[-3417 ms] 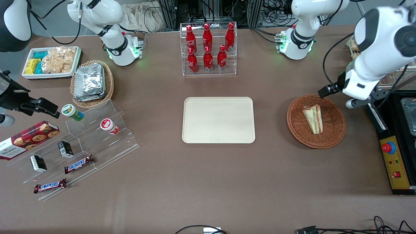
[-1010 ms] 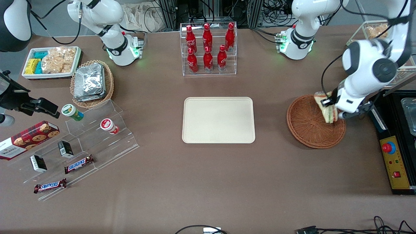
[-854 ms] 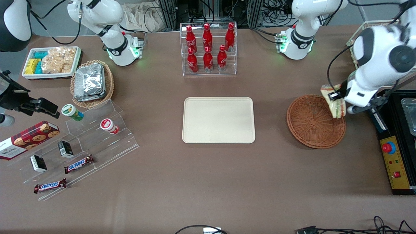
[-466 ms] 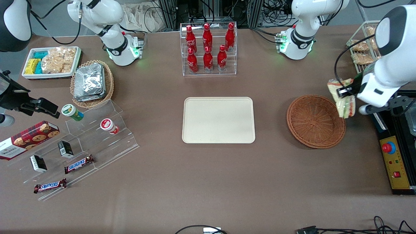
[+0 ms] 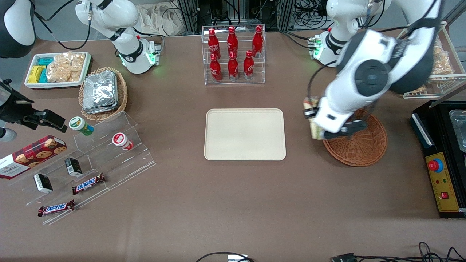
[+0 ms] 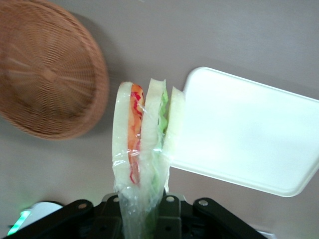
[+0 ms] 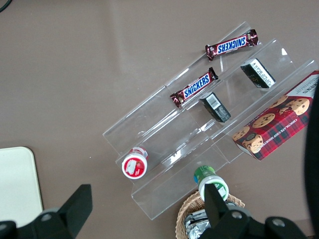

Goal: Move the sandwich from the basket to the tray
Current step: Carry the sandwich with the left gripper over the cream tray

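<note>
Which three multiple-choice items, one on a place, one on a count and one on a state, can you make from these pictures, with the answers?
1. Where is the sandwich?
A. In the basket
B. Held in the air between the basket and the tray
C. Flat on the tray

2. How many red bottles stand in the clear rack?
A. Four
B. Six
C. Nine

3. What is the state of the gripper?
A. Open and empty
B. Shut on the sandwich
C. Resting on the tray

Answers: 1 B, the wrist view shows the wrapped sandwich between both. 2 B, three above, three below. 3 B, its jaws grip the sandwich's wrapped end.
</note>
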Controlling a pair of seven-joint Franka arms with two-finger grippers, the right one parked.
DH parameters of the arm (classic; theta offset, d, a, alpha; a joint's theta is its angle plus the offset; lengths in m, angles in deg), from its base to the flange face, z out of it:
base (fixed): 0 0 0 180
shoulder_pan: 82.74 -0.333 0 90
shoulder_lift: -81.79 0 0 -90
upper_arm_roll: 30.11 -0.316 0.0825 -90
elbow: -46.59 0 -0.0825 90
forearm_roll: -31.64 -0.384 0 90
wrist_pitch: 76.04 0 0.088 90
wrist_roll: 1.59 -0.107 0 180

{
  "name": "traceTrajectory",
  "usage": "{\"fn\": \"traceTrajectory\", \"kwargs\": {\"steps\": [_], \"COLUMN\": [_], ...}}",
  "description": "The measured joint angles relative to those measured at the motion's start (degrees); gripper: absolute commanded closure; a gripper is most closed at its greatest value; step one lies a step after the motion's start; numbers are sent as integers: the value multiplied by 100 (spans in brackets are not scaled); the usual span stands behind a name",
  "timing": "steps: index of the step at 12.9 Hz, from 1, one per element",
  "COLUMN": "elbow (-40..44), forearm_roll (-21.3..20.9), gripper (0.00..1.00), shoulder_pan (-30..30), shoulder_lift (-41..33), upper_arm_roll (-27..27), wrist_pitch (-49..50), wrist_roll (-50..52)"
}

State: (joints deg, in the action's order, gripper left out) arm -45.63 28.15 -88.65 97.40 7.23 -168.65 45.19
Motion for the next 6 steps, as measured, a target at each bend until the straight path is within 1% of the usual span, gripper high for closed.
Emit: {"fn": "traceTrajectory", "kwargs": {"steps": [1,3,4,6], "elbow": [60,25,-112,-699], "forearm_roll": [-211,-386,-408,-500], "gripper": [83,83,84,84], "shoulder_pan": [27,51,49,50], "shoulder_lift": [230,581,694,830], "upper_arm_roll": [243,448,458,467], "wrist_pitch": [-106,-371,-639,-1526], "wrist_roll": [240,375,375,374]}}
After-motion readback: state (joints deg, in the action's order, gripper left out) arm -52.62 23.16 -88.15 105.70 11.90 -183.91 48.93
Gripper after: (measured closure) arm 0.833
